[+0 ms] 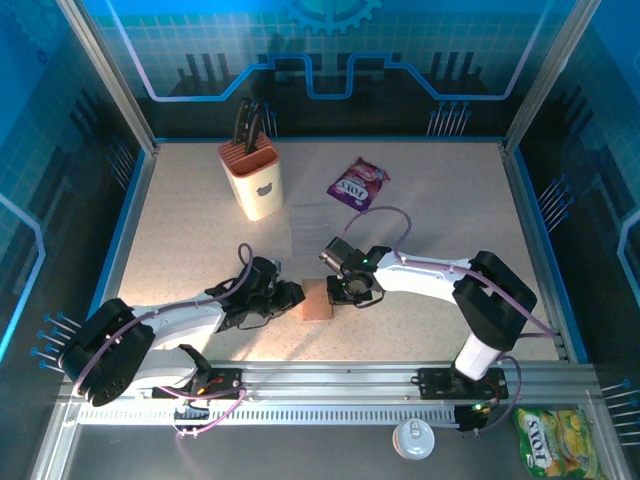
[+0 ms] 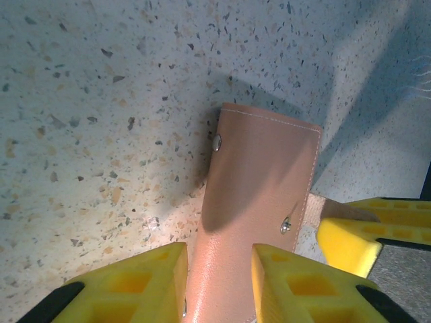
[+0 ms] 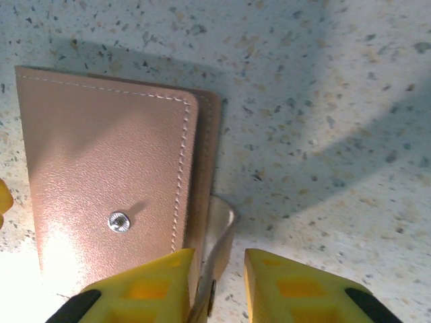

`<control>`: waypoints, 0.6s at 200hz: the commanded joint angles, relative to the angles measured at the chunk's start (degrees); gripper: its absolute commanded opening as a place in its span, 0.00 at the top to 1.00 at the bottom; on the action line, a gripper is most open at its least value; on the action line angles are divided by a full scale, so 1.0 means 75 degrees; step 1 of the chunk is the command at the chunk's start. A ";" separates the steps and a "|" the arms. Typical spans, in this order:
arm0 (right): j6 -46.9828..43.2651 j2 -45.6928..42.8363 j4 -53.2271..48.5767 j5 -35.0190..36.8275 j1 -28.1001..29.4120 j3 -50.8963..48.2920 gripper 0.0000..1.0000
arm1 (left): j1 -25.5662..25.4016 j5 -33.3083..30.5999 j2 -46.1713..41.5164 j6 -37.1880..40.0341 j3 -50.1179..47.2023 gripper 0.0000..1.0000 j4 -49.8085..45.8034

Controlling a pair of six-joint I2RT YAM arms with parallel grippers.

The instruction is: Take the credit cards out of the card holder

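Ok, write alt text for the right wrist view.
A closed tan leather card holder lies on a speckled table, a metal snap stud on its cover. Its strap tab sticks out between the yellow fingers of the right pincer.

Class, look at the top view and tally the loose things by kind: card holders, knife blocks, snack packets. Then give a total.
card holder: 1
knife block: 1
snack packets: 2, purple packet and green packet
total: 4
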 commanded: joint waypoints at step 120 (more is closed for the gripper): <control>0.0061 0.0219 0.0478 -0.0305 -0.0241 -0.0328 0.91 | -0.0050 0.0078 0.0211 -0.0132 0.0055 0.67 0.0177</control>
